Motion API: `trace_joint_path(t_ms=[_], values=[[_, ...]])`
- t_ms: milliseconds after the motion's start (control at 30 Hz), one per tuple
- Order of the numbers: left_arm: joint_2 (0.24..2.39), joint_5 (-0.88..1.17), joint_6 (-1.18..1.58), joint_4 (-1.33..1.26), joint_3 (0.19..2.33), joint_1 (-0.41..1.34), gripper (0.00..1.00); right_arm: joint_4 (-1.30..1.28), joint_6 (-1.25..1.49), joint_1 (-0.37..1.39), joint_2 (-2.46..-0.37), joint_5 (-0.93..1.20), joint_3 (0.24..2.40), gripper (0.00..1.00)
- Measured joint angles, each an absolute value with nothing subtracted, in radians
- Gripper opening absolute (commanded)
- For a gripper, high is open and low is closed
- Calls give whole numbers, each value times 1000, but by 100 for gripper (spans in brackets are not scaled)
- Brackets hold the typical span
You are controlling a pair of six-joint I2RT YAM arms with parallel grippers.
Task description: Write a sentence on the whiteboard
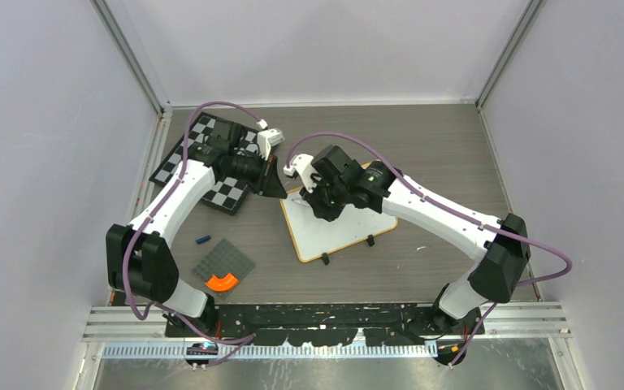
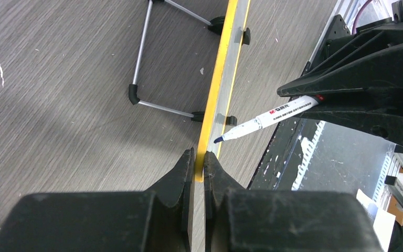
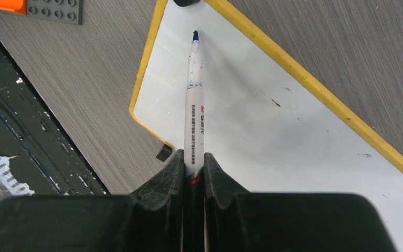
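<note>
The whiteboard [image 1: 341,231], white with a yellowish frame and two black clip feet, lies mid-table. In the left wrist view I see the whiteboard [image 2: 216,89] edge-on, and my left gripper [image 2: 199,164] is shut on its frame at a far corner [image 1: 283,193]. My right gripper [image 3: 193,163] is shut on a white marker [image 3: 194,105]. The marker's dark blue tip [image 3: 194,35] points at the white surface [image 3: 273,121] near a corner; whether it touches I cannot tell. From the left wrist, the marker [image 2: 265,119] sticks out of the right gripper's fingers [image 2: 346,89] close to the board's edge.
A black-and-white chessboard [image 1: 211,162] lies at the back left under the left arm. A grey studded plate [image 1: 224,262] with an orange piece [image 1: 222,282] sits front left, a small blue object [image 1: 203,240] beside it. A wire stand [image 2: 141,58] shows beside the board's edge.
</note>
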State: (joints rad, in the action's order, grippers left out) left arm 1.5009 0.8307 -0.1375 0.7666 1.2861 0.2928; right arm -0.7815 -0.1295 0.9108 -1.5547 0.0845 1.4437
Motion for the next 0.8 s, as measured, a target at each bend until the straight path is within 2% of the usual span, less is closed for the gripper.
trace_joint_path(t_ms=[800], values=[[1501, 830, -138, 767, 1286, 292, 0, -818, -136, 913, -1526, 57, 1366, 0]])
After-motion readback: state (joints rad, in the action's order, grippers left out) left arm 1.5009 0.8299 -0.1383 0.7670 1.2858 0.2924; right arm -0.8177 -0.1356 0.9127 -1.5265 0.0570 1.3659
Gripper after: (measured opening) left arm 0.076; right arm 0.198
